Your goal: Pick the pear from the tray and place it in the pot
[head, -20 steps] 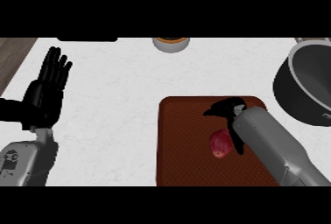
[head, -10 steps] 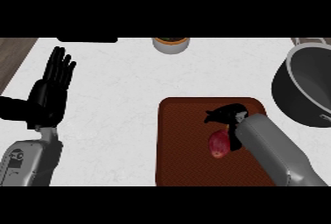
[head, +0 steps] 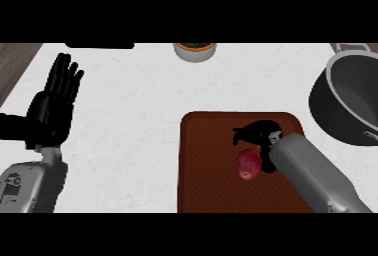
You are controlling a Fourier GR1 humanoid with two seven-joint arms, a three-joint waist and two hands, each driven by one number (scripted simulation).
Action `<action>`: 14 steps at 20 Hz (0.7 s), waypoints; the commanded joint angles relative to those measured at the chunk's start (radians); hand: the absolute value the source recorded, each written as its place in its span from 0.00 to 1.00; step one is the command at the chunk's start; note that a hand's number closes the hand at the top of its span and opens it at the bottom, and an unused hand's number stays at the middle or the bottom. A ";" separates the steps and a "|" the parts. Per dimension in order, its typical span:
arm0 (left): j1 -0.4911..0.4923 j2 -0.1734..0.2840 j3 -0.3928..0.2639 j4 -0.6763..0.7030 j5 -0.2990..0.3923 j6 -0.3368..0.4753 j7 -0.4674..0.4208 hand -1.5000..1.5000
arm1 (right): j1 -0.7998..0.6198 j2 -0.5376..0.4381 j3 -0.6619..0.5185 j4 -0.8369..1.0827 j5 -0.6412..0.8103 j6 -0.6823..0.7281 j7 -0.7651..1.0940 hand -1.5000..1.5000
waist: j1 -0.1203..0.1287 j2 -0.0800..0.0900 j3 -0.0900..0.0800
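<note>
- The pear (head: 248, 164) lies on the brown tray (head: 214, 170); the dark pot (head: 347, 102), at the right edge of the counter (head: 140, 100), shows nothing inside.
- Right robot hand (head: 260, 134) sits curled on the tray just beyond the pear, touching its top; it has slid slightly nearer since half a second ago.
- Left robot hand (head: 52, 107) rests wide open at the left.
- A small potted plant stands far off.

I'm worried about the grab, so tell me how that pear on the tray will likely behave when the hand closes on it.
The pear looks rounded and smooth, so it may roll or slip sideways on the flat tray. It seems rigid, likely keeping its shape. The right hand curls at its upper end only, so it could pivot when lifted.
</note>
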 commanded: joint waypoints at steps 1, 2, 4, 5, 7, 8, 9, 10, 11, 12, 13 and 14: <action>-0.033 0.005 0.008 0.004 0.000 0.006 0.025 0.50 | 0.029 0.091 0.034 0.014 -0.001 -0.012 -0.034 1.00 | 0.006 0.031 0.029; -0.037 -0.003 -0.003 0.024 -0.011 0.007 0.018 0.50 | 0.061 0.072 0.061 0.002 0.032 -0.075 -0.055 1.00 | 0.001 0.032 0.029; 0.003 0.022 0.034 0.014 0.017 -0.020 0.010 0.50 | 0.027 0.040 0.045 -0.055 0.050 -0.076 -0.050 1.00 | 0.004 0.028 0.028; 0.013 -0.007 0.003 0.021 -0.015 -0.008 -0.027 0.50 | -0.020 0.066 0.024 -0.037 0.059 -0.062 -0.016 1.00 | 0.005 0.029 0.028; 0.007 0.029 0.057 0.025 0.023 -0.019 -0.008 0.50 | 0.125 0.080 0.053 -0.243 0.066 -0.241 -0.021 1.00 | -0.027 0.017 0.029; 0.022 0.016 0.032 0.022 -0.005 -0.001 -0.006 0.50 | 0.147 0.114 0.056 -0.294 0.076 -0.313 -0.005 1.00 | -0.036 0.013 0.029; 0.027 0.007 0.036 0.019 0.006 0.007 0.011 0.50 | 0.163 0.170 0.063 -0.360 0.077 -0.372 0.014 1.00 | -0.050 0.001 0.030; 0.044 0.004 0.024 0.005 -0.009 0.007 -0.011 0.50 | 0.181 0.182 0.065 -0.410 0.085 -0.449 -0.001 1.00 | -0.054 -0.004 0.032; 0.043 0.010 0.040 0.024 -0.002 0.011 -0.002 0.50 | 0.197 0.182 0.072 -0.488 0.085 -0.489 -0.023 1.00 | -0.084 -0.014 0.032; 0.051 0.022 0.056 0.020 0.002 0.012 -0.001 0.50 | 0.247 0.188 0.092 -0.537 0.106 -0.541 -0.003 1.00 | -0.079 -0.009 0.031; 0.045 0.006 0.050 0.021 -0.015 0.037 -0.009 0.50 | 0.300 0.185 0.112 -0.608 0.108 -0.548 0.012 1.00 | -0.095 -0.008 0.030; 0.051 0.032 0.071 0.004 0.011 0.014 0.015 0.50 | 0.342 0.153 0.094 -0.669 0.111 -0.592 0.013 1.00 | -0.091 -0.009 0.031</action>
